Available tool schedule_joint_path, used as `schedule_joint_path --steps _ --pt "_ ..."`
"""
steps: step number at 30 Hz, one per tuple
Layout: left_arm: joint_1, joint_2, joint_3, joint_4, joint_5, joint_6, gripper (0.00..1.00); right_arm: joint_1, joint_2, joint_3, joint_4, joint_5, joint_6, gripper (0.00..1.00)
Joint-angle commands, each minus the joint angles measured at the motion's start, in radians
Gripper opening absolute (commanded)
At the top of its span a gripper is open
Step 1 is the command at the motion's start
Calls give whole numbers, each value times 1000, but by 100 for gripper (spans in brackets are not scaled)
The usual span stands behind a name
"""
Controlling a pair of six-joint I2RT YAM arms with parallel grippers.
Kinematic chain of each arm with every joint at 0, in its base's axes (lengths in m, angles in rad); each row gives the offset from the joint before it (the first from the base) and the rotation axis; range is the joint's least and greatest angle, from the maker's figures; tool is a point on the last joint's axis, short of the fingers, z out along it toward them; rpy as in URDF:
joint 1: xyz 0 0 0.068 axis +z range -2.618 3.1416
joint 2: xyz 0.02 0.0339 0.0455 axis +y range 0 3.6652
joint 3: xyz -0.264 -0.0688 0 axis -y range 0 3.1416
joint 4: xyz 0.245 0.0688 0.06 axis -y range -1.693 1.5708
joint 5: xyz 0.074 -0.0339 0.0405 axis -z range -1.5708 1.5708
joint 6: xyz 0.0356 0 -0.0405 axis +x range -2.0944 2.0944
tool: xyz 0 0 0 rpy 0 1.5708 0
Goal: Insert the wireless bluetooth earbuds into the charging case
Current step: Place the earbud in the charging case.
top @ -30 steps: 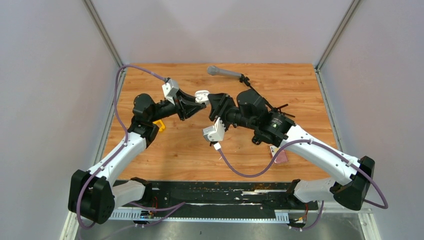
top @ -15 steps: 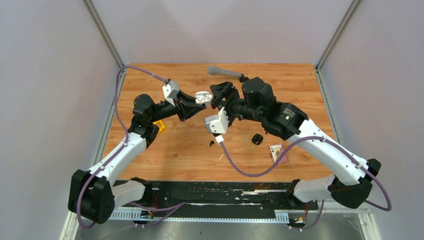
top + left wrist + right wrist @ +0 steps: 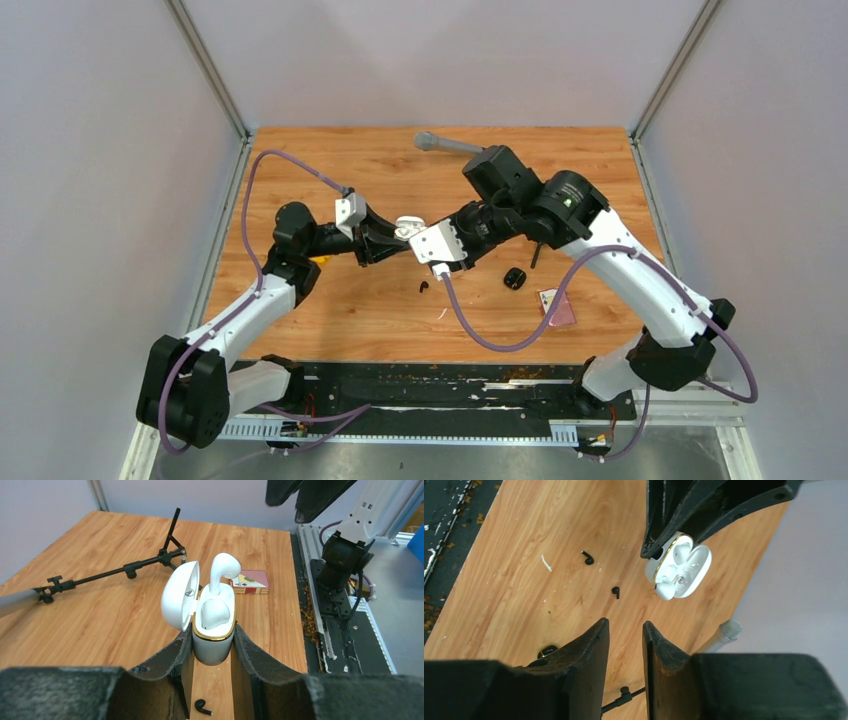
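My left gripper (image 3: 213,630) is shut on the body of the white charging case (image 3: 214,642), held above the table with its lid (image 3: 179,595) open. One white earbud (image 3: 215,613) sits in a slot. A second white earbud (image 3: 223,569) stands tall, only its stem in the case. Facing the case (image 3: 679,565) from a short way off, my right gripper (image 3: 624,622) is open by a narrow gap with nothing in it. Two black earbuds (image 3: 587,557) (image 3: 615,592) lie on the wood beneath.
A small black case (image 3: 515,277) lies right of centre. A microphone (image 3: 450,145) on a thin black stand (image 3: 125,571) lies along the far side. A pink-edged card box (image 3: 558,305) sits near right, a white sliver (image 3: 546,563) on the wood.
My right gripper let go at the case, drew back and narrowed again. The left gripper carried the case a little nearer and lower. The tall white earbud now stands in the case.
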Motion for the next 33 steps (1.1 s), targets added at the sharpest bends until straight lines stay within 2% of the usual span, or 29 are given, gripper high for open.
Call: schedule_joint_path --steps 1,14,33 --pt "1 -19 -8 41 49 63 0 -1 33 54 -70 -42 -35 32" --pt "-8 -32 -8 -20 60 139 0 12 62 -34 113 44 -158 36" --pt "-19 -33 7 -46 56 160 0 13 116 -14 168 31 -175 36"
